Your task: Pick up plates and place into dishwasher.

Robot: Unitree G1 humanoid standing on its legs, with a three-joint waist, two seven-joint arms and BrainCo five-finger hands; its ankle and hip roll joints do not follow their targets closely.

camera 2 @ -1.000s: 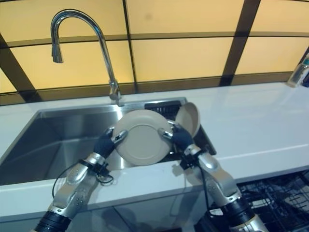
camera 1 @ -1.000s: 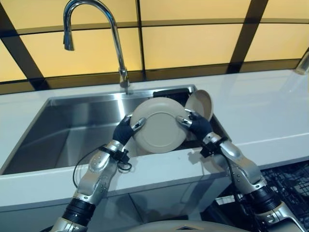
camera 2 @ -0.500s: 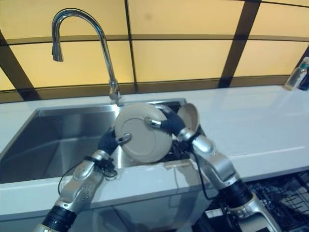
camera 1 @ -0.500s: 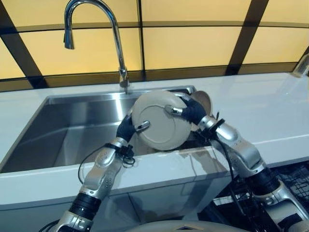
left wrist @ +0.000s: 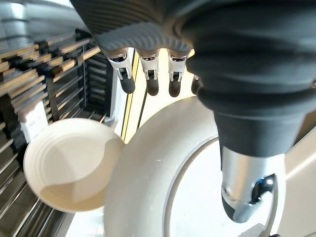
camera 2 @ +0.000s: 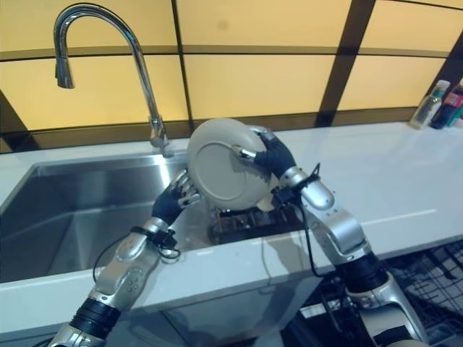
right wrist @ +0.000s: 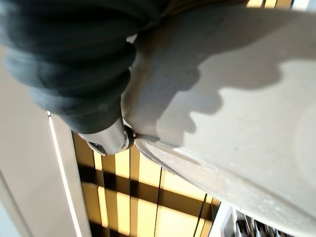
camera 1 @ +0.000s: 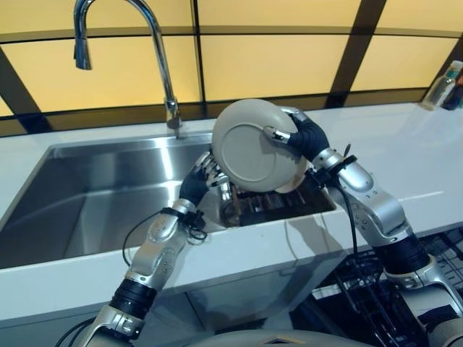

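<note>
Left eye view shows the plate (camera 1: 255,144) lifted above the sink (camera 1: 94,195), pinched at its rim by the right hand (camera 1: 300,137): the thumb lies across the face that looks toward the camera and the fingers curl round behind the edge. That grip is confirmed in the right wrist view, where the rim runs straight out from the thumb. The left hand (camera 1: 204,177) sits just below the plate's lower rim with fingers loosely spread and holding nothing; from its wrist camera the fingertips (left wrist: 150,88) hang free of the plate. A second plate (left wrist: 69,163) stands in the dark rack (camera 1: 278,206) beyond those fingers. The held plate stands almost on edge, its face turned toward the robot and slightly up, so it has no long axis, only a flat disc whose plane runs nearly vertical. I judge it stiff, smooth and breakable, moderately heavy for a one-sided pinch, so it may pivot about the thumb. A hold deeper over the rim, or a supporting touch from the left fingers under the bottom edge, would steady it on the way to the dishwasher basket (camera 1: 369,289) by the right arm.
</note>
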